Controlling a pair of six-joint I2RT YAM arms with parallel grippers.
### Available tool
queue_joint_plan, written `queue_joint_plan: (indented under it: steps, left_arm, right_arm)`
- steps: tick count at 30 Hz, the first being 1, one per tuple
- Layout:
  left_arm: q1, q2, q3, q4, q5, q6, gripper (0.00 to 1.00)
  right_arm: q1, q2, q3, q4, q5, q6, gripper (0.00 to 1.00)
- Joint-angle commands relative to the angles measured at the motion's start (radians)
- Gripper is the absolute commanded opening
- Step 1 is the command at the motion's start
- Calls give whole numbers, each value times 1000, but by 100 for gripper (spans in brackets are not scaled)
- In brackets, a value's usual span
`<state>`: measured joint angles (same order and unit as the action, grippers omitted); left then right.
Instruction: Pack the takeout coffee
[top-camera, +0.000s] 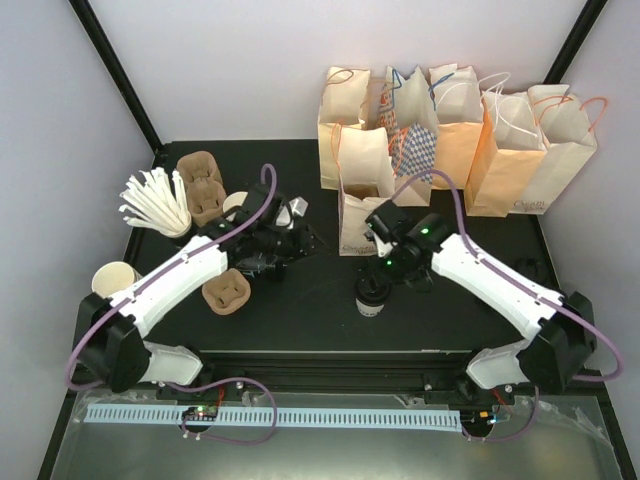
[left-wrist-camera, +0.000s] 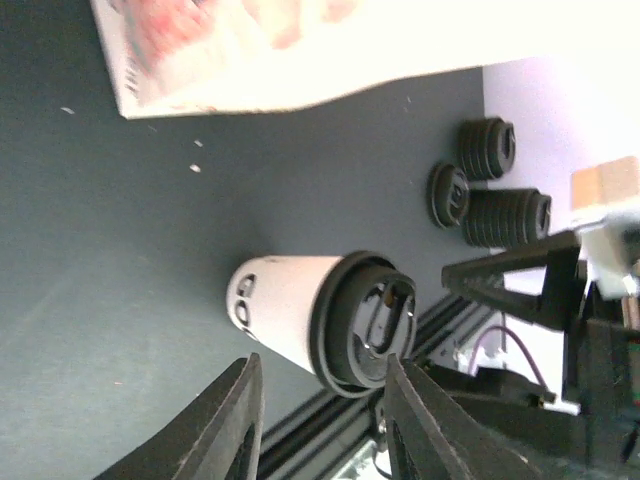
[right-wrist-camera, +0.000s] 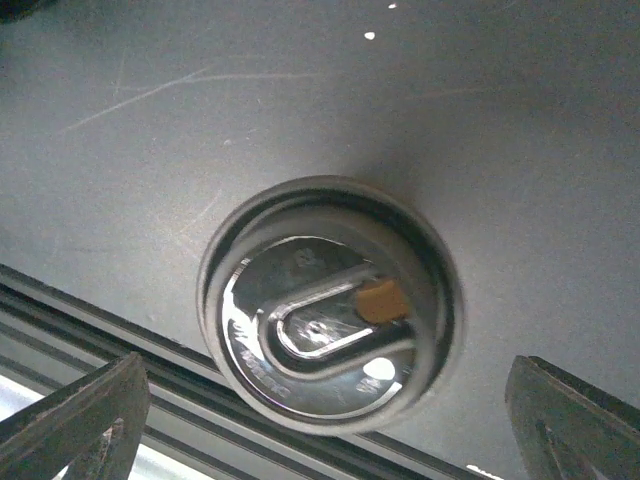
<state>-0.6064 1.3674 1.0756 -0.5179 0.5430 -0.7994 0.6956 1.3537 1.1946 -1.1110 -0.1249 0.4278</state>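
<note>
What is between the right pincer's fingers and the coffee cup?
Nothing. In the right wrist view the open right pincer hangs over the takeout coffee, and only bare black table shows between each finger and the cup.

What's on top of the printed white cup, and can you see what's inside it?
A round black lid sits on the takeout coffee, covering its whole mouth. The lid hides whatever is inside.

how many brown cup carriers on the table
2: front carrier left of centre; back carrier at the rear left beside the white sticks, possibly a stack hiding more.
</note>
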Motion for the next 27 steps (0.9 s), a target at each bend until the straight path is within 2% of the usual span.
queue_joint_plan:
  steps: [1,5,13,27]
  left_arm:
    - [49,-71,1,-105,-123,99,38]
    - [82,-127,-10,-110,-146,124,40]
    - [112,-187,-31,-100,-174,137,42]
    - [135,-203,-45,-107,-167,140,43]
  right_arm:
    - [97,82,65,-41,137,88,100]
    - [130,127,89,-63,170,118,99]
    - [141,159,82,-60,174,126,88]
    - [161,198,90,-54,197,115,82]
